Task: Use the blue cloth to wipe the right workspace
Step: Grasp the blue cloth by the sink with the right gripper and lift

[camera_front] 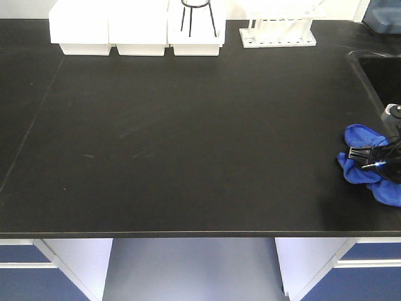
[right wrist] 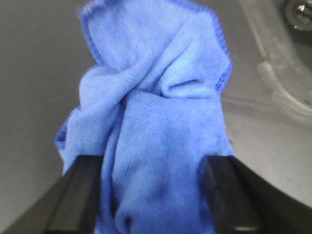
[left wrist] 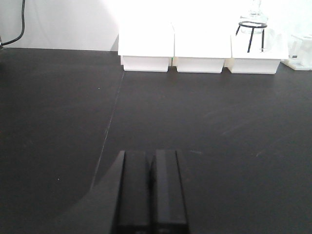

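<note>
While it sits low at the counter (camera_front: 188, 138) edge, right claw (right wrist: 156, 195) grips bunched blue cloth (right wrist: 161, 102), left claw (left wrist: 151, 190) closed.

Blue cloth (camera_front: 362, 135) cut off at right edge, sink (camera_front: 383, 72) partly cropped

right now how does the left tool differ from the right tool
The left tool is shut on nothing, jaws pressed together; the right tool is shut on the blue cloth, jaws held apart by bunched fabric. The left tool faces bare black countertop and white bins; the right tool is at the counter's right side near the sink. Both are black.
</note>
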Robot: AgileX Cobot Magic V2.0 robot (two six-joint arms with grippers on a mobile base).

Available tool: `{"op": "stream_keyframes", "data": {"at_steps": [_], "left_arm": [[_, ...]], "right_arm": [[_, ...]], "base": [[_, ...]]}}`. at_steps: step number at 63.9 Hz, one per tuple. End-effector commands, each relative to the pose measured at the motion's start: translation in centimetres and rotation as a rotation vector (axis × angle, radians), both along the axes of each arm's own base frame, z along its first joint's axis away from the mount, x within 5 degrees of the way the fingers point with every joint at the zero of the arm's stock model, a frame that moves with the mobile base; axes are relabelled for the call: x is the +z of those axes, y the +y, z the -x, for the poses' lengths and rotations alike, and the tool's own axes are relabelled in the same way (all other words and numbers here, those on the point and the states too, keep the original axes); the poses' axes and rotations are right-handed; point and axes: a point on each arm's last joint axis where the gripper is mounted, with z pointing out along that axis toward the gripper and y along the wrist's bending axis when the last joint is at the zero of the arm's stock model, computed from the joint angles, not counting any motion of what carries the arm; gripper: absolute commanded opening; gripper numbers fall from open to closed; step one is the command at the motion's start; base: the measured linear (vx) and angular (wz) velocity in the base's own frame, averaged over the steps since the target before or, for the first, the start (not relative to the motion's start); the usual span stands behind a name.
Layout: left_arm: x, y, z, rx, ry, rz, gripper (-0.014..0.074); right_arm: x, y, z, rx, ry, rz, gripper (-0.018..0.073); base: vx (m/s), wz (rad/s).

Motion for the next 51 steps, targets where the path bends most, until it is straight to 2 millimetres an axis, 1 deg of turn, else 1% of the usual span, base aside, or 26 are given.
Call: {"op": "stream_keyframes", "data": {"at_steps": [1,9,10,11,14,19,25,28,35,42,51], "left_arm": [[-0.2,-0.1,-0.1,-0.005,-0.064,0.008,-0.0006],[-0.2,-0.1,-0.1,-0.005,-0.064,0.008,-0.0006],[-0.2,-0.1,-0.1,-0.005,-0.064,0.008,-0.0006],[-0.2,-0.1,-0.1,-0.005,-0.064,0.008,-0.0006],[-0.2,-0.1,-0.1,-0.005,-0.064,0.008,-0.0006],[-0.2,-0.1,-0.1,-0.005,-0.064,0.008,-0.0006],[-0.2,-0.1,-0.1,-0.005,-0.064,0.008,-0.0006],[-0.2,-0.1,-0.1,-0.005,-0.064,0.008,-0.0006],[-0.2,-0.1,-0.1,-0.005,-0.064,0.008,-0.0006],[-0.2,-0.1,-0.1,-0.005,-0.064,0.008,-0.0006],[-0.2,-0.1,-0.1,-0.005,-0.064,0.008,-0.0006]], "right_arm": [[2.2,-0.3,-1.1,0.026,-0.139,0.044,0.0317],[4.0,0.2,-0.8,0.058,-0.193,0.068,0.0117],[4.3,0.3,-0.8,0.062,-0.203,0.072,0.0081],[4.6,0.3,-0.7,0.065,-0.214,0.075,0.0069],[6.1,0.8,-0.4,0.090,-0.264,0.095,-0.0015],[8.2,1.6,0.3,0.139,-0.331,0.128,-0.0011],[11.2,3.0,1.6,0.215,-0.418,0.175,-0.0011],[12.7,3.6,2.5,0.236,-0.466,0.183,-0.0009],[15.4,4.9,4.7,0.276,-0.560,0.183,-0.0008],[17.4,5.7,7.1,0.302,-0.605,0.171,-0.0008],[18.7,6.0,9.8,0.331,-0.614,0.185,-0.0006]], "base": [[0.00,0.00],[0.00,0.00],[0.00,0.00],[0.00,0.00],[0.00,0.00],[0.00,0.00],[0.00,0.00],[0.00,0.00],[0.00,0.00],[0.00,0.00],[0.00,0.00]]}}
